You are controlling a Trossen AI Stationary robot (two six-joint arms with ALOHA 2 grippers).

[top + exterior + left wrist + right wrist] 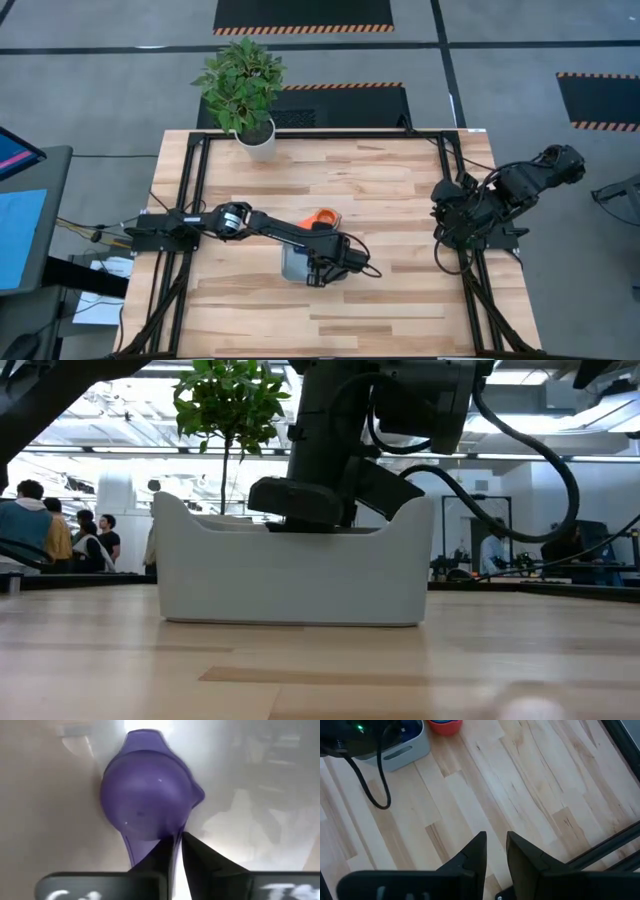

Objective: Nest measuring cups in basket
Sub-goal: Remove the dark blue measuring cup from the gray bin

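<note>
The purple cup (145, 795) lies inside the basket (292, 266), its bowl against the pale floor and its flat handle running back toward the left gripper (176, 851). That gripper's two dark fingers (159, 857) stand close together, pinched on the cup's handle, with only a thin slit of light between them. In the low view the basket (290, 580) stands on the tabletop (320, 670) with the left arm reaching down over its rim, the gripper itself hidden behind the wall.

Seen from above, the basket sits near the middle of the tabletop (380, 200), mostly covered by the left arm's wrist. An orange cup (322, 217) shows just beside the basket, on its far side; whether it touches the rim I cannot tell. The right wrist view shows a red-orange cup (444, 725) on the wood close to the basket's corner (400, 750).

The right gripper (495, 851) hangs over bare wood at the right edge of the tabletop, well apart from the basket, its fingers set narrowly apart and holding nothing.

A potted plant (243, 95) stands at the far edge. Beyond the tabletop, people (35, 525) show in the room.
</note>
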